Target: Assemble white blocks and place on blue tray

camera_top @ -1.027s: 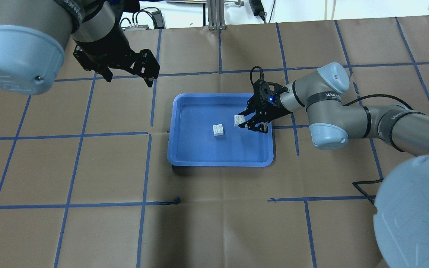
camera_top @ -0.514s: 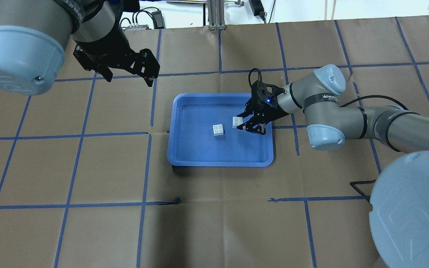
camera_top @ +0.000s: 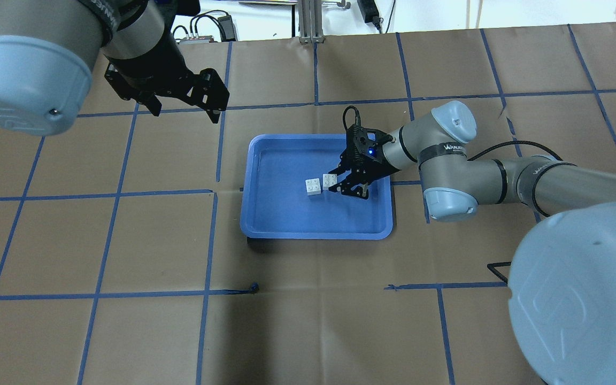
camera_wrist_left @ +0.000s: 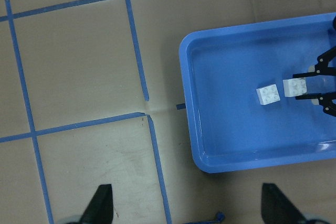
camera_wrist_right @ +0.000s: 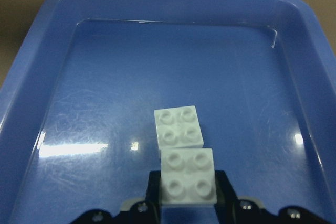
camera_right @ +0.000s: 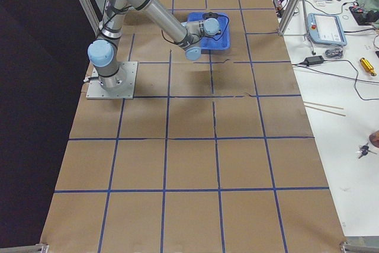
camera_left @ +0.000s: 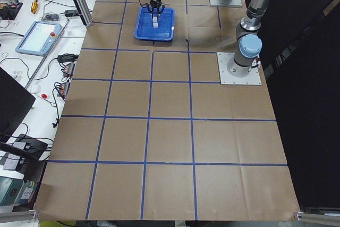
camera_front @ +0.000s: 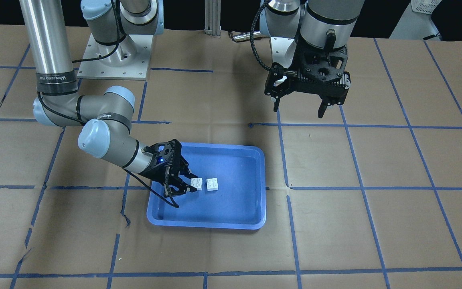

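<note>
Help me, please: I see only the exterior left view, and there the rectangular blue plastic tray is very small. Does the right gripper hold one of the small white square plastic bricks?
Observer: Yes. The right gripper is shut on the first white brick, studs up, over the blue tray.
Operator: Is it joined with the other brick?
Observer: No. The second white brick lies on the tray bottom beside it, and the front-facing view shows a narrow gap between them.
Operator: And the left gripper?
Observer: The left gripper is open and empty, above the paper-covered table, away from the tray.
</note>
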`<state>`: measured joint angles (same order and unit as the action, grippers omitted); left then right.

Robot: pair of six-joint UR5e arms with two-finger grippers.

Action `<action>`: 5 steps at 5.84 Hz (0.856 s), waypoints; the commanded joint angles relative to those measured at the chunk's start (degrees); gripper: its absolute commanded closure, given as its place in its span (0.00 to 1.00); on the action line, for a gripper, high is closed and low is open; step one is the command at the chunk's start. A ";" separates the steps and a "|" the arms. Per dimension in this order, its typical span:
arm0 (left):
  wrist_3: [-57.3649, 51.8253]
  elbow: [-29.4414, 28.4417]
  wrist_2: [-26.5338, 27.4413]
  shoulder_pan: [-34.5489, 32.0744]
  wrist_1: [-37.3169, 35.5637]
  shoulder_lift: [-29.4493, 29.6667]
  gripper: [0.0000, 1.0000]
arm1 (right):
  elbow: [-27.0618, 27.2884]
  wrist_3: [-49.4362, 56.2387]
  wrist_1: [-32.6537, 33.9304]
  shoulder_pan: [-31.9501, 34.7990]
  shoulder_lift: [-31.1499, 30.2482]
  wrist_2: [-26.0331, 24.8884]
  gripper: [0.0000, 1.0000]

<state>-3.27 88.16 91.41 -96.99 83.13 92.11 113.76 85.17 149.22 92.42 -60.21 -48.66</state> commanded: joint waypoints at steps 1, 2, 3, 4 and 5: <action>-0.07 0.17 0.00 0.05 -0.78 0.09 0.01 | -0.03 -0.01 0.10 0.22 0.53 -0.03 0.78; -0.07 0.17 0.00 0.05 -0.87 0.09 0.01 | 0.06 -0.01 0.10 0.22 0.54 -0.03 0.78; -0.07 0.17 0.00 0.05 -0.96 0.17 0.01 | 0.15 -0.01 0.02 0.31 0.54 0.06 0.78; -0.07 0.17 0.00 0.05 -1.22 0.17 0.01 | 0.15 -0.01 0.02 0.31 0.54 0.15 0.78; -0.07 0.17 0.00 0.05 -1.22 0.17 0.01 | 0.15 -0.01 0.02 0.31 0.54 0.15 0.78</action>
<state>-3.34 88.33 91.41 -96.94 81.98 92.28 113.90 85.17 149.25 92.72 -59.68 -48.54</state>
